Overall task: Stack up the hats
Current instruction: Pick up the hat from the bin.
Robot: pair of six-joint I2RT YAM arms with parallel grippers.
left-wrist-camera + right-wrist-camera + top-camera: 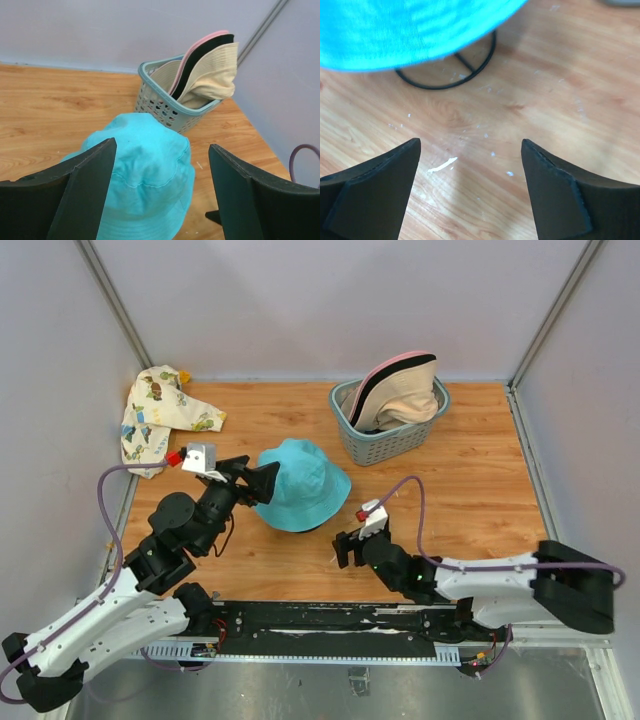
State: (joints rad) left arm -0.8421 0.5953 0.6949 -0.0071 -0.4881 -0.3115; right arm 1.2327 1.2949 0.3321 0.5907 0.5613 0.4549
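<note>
A: Where do the pincers stand?

B: The left pincer [252, 478] has its jaws wide and holds nothing. It sits at the left edge of the teal hat [300, 483]; whether a finger touches the brim I cannot tell. The right pincer [345, 545] is just as wide and empty, low over the bare worktop [460, 490], near the hat's front right brim but apart from it

A: And the hat itself?

B: It lies crown up on a black wire stand in the middle of the worktop with the brim hanging clear of the wood. It looks like thin, soft cloth, so I judge it light and limp: it will sag and fold wherever it is lifted, and it should not be fragile

A: So where would you take hold?

B: At the brim, I think, one pincer on each side, so it hangs open rather than crumpling. A pinch on the crown would probably just bunch the fabric

A: What lies further out?

B: At the back right a slatted basket [385, 445] holds a pink hat [400, 362], a black hat [372, 390] and a cream hat [410, 400] standing on edge. A printed cloth [160, 415] lies in the back left corner; it may be another hat
</note>
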